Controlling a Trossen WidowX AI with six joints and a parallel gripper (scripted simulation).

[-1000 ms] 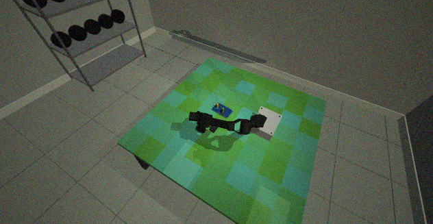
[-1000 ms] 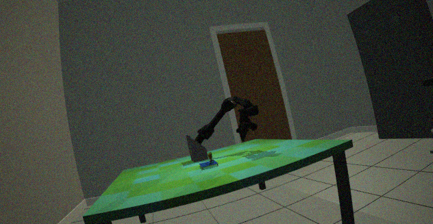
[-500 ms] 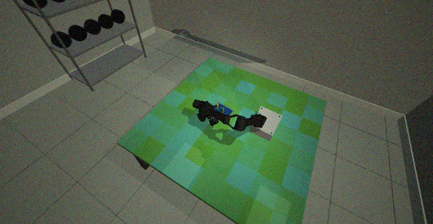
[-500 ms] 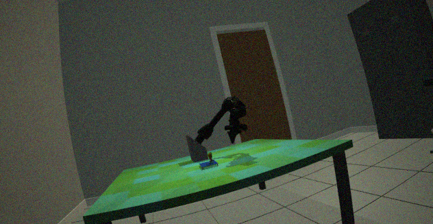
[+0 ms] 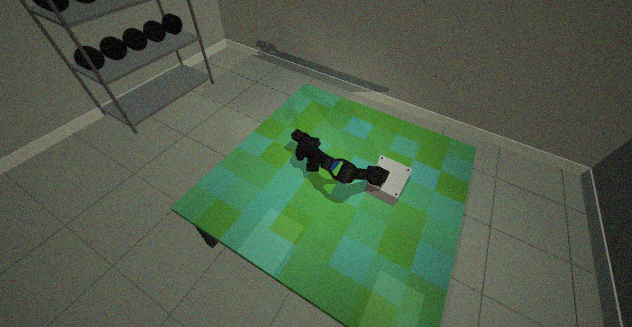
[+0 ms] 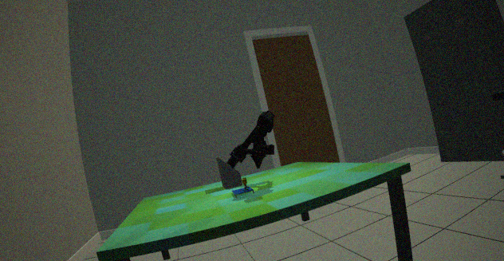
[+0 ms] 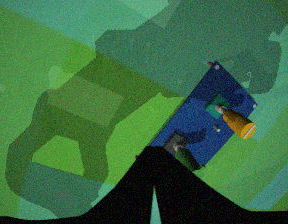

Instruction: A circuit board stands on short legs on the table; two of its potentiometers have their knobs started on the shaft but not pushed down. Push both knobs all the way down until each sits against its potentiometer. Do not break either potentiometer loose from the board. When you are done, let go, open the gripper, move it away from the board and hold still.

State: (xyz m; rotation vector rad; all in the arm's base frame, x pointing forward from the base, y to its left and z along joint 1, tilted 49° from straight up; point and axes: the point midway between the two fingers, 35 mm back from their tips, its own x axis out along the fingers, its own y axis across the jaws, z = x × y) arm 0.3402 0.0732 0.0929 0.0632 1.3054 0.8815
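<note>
The blue circuit board [image 7: 189, 111] [image 6: 238, 192] stands on short legs on the table; in the top view the arm hides most of it. An orange knob [image 7: 239, 123] [image 6: 244, 180] stands over a teal potentiometer [image 7: 213, 106], with pale shaft showing between them. A dark green knob [image 7: 187, 158] stands over a grey potentiometer [image 7: 173, 142], also with a bit of pale shaft showing. My gripper [image 7: 153, 153] [image 6: 258, 166] is shut and empty. It hangs well above the table, to the right of the board in the exterior view. Its fingers cover the board's near corner in the wrist view.
The arm's base sits by a pale plate [image 5: 398, 175] [image 6: 229, 175] with small dark dots at its corners. A small upright part [image 7: 217, 128] stands on the board near the orange knob. The table [image 5: 260, 171] has a green patchwork top. A rack of black weights [image 5: 165, 83] stands beyond it.
</note>
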